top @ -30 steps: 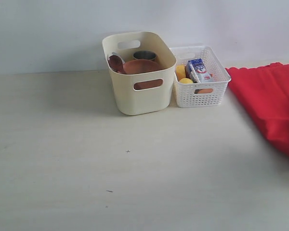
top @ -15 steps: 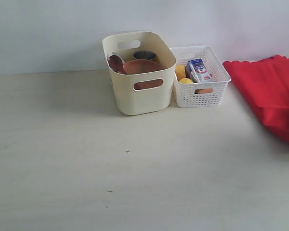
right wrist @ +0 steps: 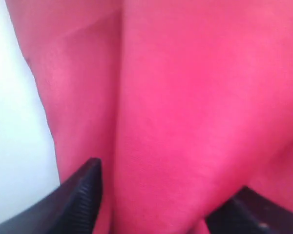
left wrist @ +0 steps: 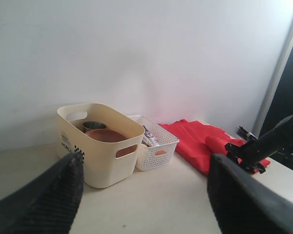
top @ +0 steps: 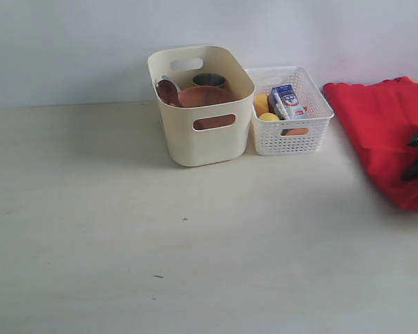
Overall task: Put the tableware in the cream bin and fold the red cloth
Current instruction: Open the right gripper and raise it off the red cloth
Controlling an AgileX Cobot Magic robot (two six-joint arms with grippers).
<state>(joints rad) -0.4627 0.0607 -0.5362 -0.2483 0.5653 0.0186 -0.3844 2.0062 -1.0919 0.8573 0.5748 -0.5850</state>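
Red scalloped fabric cloth (top: 376, 125) lies heaped at the right edge of the pale table (top: 195, 243), with the right gripper (right wrist: 166, 187) spread over it, likely between folding grips; the left gripper (left wrist: 145, 165) gapes empty.

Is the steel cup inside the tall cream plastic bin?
In: the steel cup sits inside the cream bin, behind a round brown wooden plate.

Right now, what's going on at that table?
A plate and cup sit in the cream bin, and food fills the white basket beside it. The right gripper is low over the red cloth on the right of the table, jaws apart; the cloth lies in loose folds. The left gripper hangs open and empty, back from the bins.
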